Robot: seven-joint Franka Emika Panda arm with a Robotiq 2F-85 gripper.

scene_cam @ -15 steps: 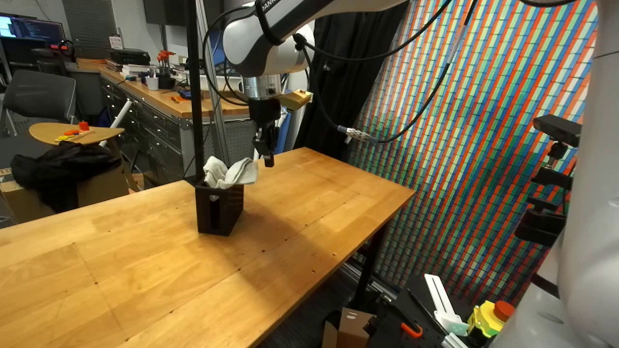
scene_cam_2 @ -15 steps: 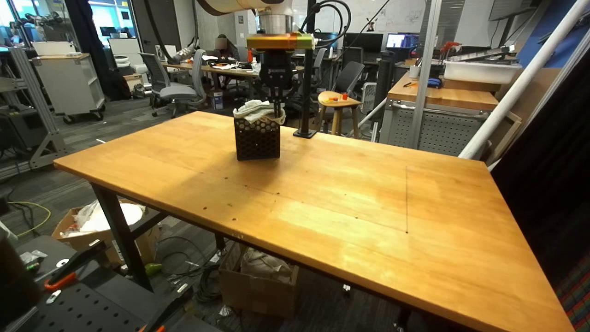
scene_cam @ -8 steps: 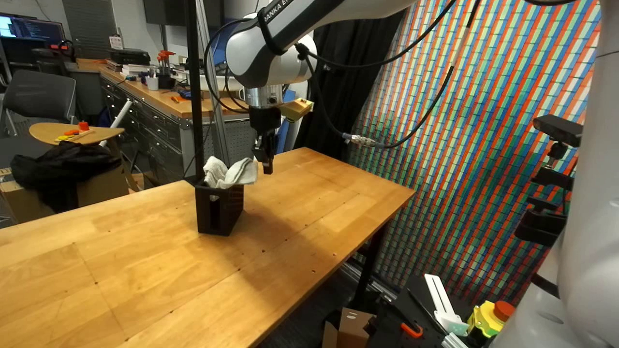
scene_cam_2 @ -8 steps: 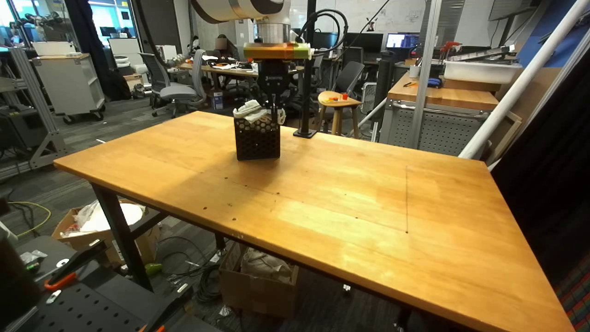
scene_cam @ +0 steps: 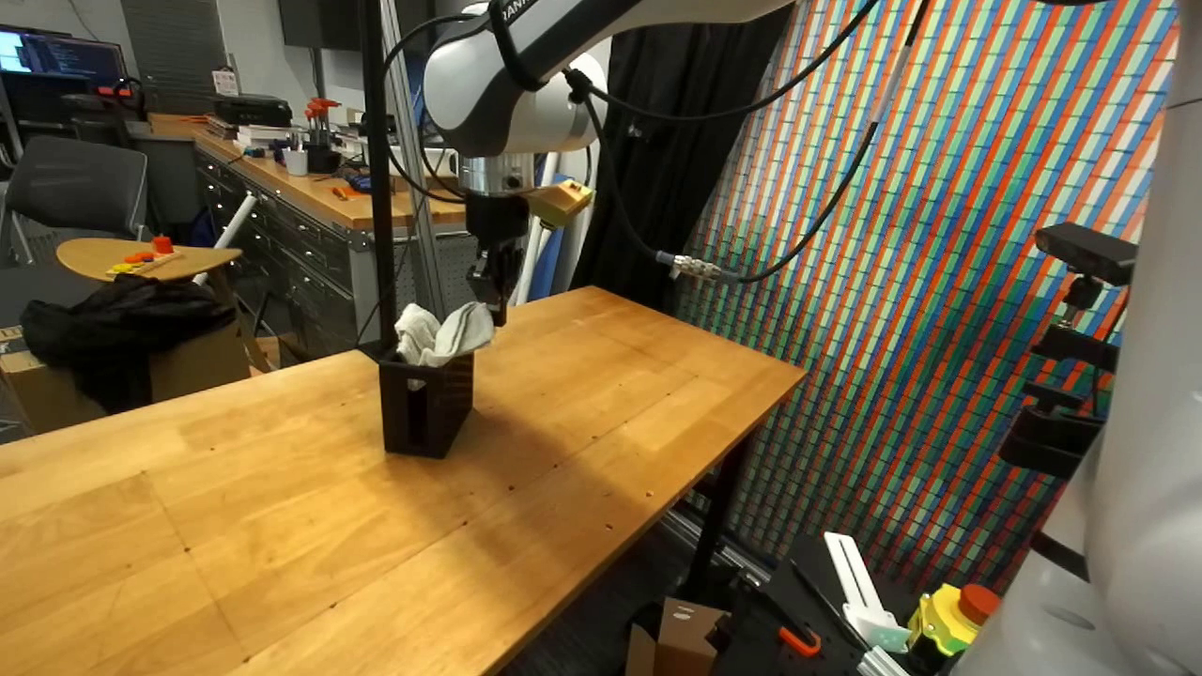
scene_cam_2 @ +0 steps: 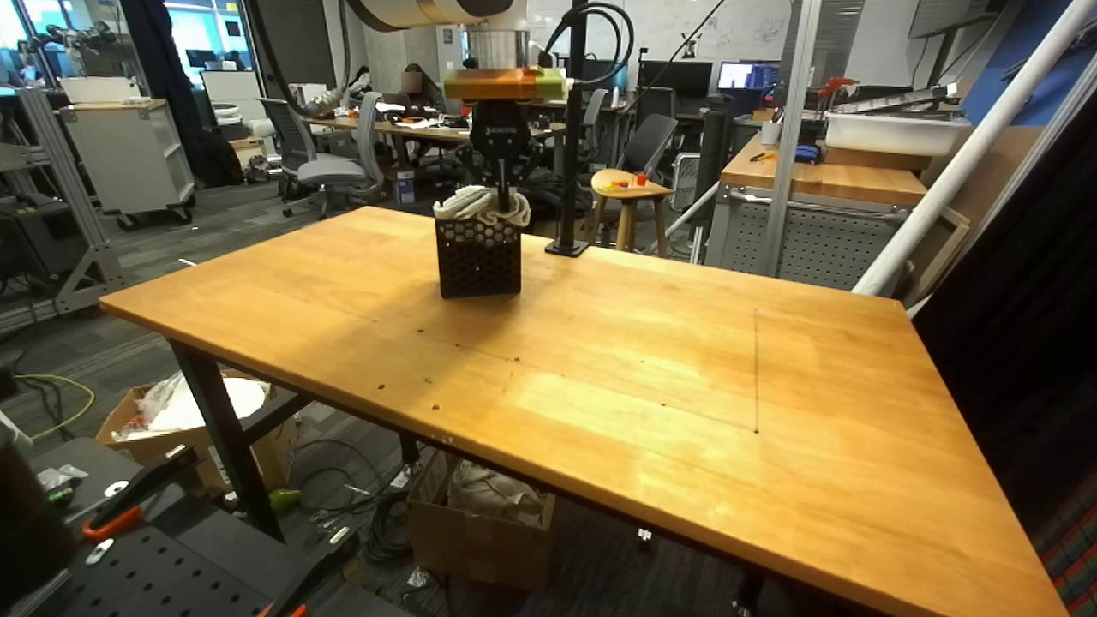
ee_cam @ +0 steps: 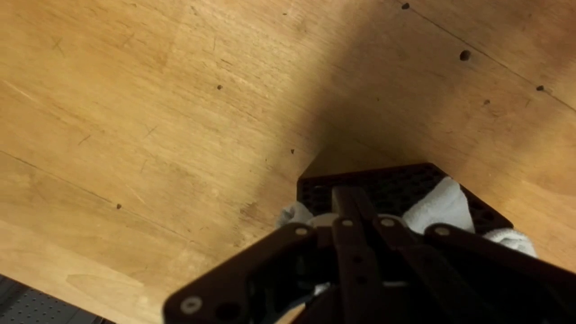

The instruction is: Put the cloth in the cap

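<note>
A whitish cloth [scene_cam: 445, 335] is stuffed into the top of a black holder with honeycomb walls [scene_cam: 427, 408] and bulges over its rim. Both also show in an exterior view, as the cloth [scene_cam_2: 467, 206] and the holder [scene_cam_2: 478, 261], and in the wrist view, as the cloth [ee_cam: 443, 207] and the holder [ee_cam: 387, 191]. The holder is the cap. My gripper [scene_cam: 499, 314] points down at the cloth's side, close to or touching it. In the wrist view the gripper's fingertips [ee_cam: 353, 198] are together over the holder, with no cloth seen between them. The fingers hide part of the cloth.
The holder stands on a wooden table [scene_cam: 282, 526]. A black vertical post [scene_cam_2: 570, 154] rises from the table's edge close to the holder and the arm. A multicoloured panel wall [scene_cam: 901, 310] stands beyond the table.
My gripper first came down beside the cloth, then rose a little and moved towards it. The cloth's outer fold has shifted slightly inward over the holder. The holder has not moved.
</note>
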